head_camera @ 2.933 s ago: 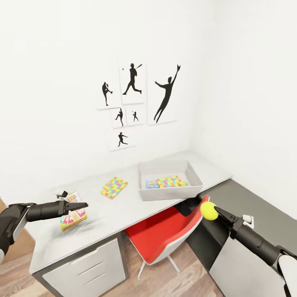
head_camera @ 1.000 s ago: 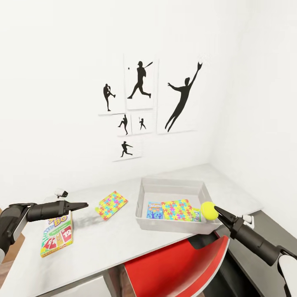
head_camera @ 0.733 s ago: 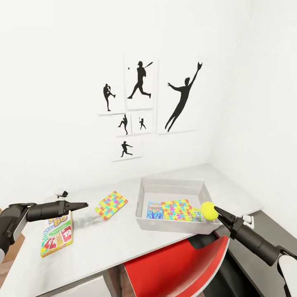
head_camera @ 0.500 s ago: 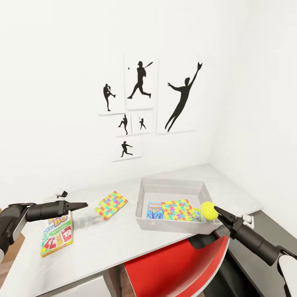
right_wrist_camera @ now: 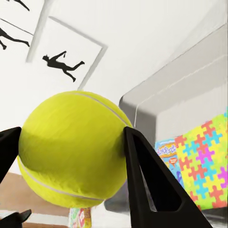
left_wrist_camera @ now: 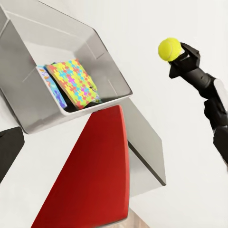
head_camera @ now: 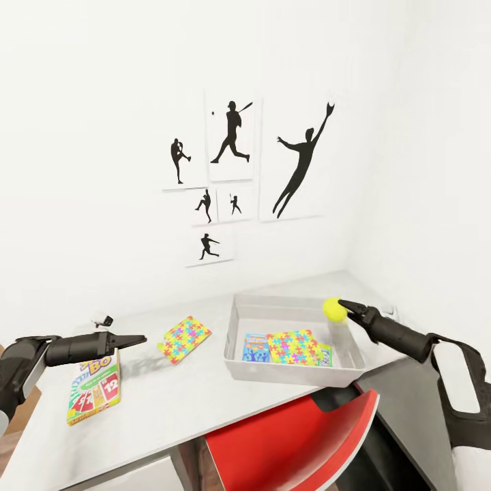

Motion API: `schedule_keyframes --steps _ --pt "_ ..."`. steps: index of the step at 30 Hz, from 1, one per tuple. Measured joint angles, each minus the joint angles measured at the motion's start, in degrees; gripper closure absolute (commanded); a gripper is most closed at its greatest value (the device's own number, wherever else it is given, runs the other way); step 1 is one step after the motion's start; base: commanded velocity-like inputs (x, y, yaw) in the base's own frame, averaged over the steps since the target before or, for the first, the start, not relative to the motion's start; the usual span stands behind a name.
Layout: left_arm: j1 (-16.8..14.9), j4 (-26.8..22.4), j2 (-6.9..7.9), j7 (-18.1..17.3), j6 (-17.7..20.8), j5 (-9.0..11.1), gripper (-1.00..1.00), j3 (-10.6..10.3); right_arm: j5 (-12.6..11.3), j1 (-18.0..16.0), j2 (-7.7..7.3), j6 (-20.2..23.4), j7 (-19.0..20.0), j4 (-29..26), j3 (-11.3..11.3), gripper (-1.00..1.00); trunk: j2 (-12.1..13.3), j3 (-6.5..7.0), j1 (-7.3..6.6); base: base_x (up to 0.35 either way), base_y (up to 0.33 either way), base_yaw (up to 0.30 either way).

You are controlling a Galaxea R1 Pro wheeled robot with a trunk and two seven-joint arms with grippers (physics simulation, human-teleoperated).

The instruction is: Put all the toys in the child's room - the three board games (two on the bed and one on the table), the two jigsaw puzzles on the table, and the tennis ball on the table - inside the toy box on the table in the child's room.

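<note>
My right gripper [head_camera: 339,307] is shut on the yellow tennis ball [head_camera: 331,309] [right_wrist_camera: 71,147] and holds it in the air over the right end of the grey toy box [head_camera: 233,326] on the table [head_camera: 204,402]. A jigsaw puzzle [head_camera: 293,346] and a light blue board game [head_camera: 256,346] lie inside the box. A second puzzle [head_camera: 184,338] rests on the table left of the box. The green SKIP BO game [head_camera: 94,389] lies under my left gripper [head_camera: 140,338], which hovers open and empty.
A red chair [head_camera: 307,443] is tucked under the table's front edge below the box. A lower dark grey side unit [head_camera: 402,409] adjoins the table at the right. A small black and white object [head_camera: 102,318] sits at the table's back left. Silhouette prints [head_camera: 232,177] hang above.
My right arm has lifted the tennis ball up and back, from the box's front right corner to above its right end. Before that the whole view closed in on the table.
</note>
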Motion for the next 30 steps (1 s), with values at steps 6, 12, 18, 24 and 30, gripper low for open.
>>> schedule_keyframes --steps 6,12,18,24,30 --pt "0.0 -0.01 0.01 0.0 0.01 0.01 -1.0 0.01 0.57 -14.05 -0.11 -0.02 -9.98 16.36 6.35 1.0 -0.01 -0.01 -0.01 0.0 0.0 0.0" --pt "0.0 -0.01 0.07 0.0 0.01 0.01 -1.0 0.08 2.13 -24.82 0.76 0.05 -25.38 31.39 10.58 1.0 -0.01 -0.01 -0.01 0.0 0.0 0.0" --pt "0.01 -0.01 0.15 0.0 0.01 0.01 -1.0 0.11 2.14 -28.87 1.04 0.11 -37.76 37.68 11.9 1.0 -0.01 -0.01 -0.01 0.0 0.0 0.0" --pt "0.01 -0.01 0.32 0.0 -0.01 0.04 -1.0 0.16 2.08 -29.14 0.32 0.12 -40.09 38.35 12.34 1.0 -0.01 -0.01 -0.01 0.0 0.0 0.0" --pt "0.01 -0.01 0.41 0.0 -0.04 0.09 -1.0 0.18 2.05 -29.13 0.42 0.12 -40.42 38.39 16.76 1.0 -0.01 -0.01 -0.01 0.0 0.0 0.0"
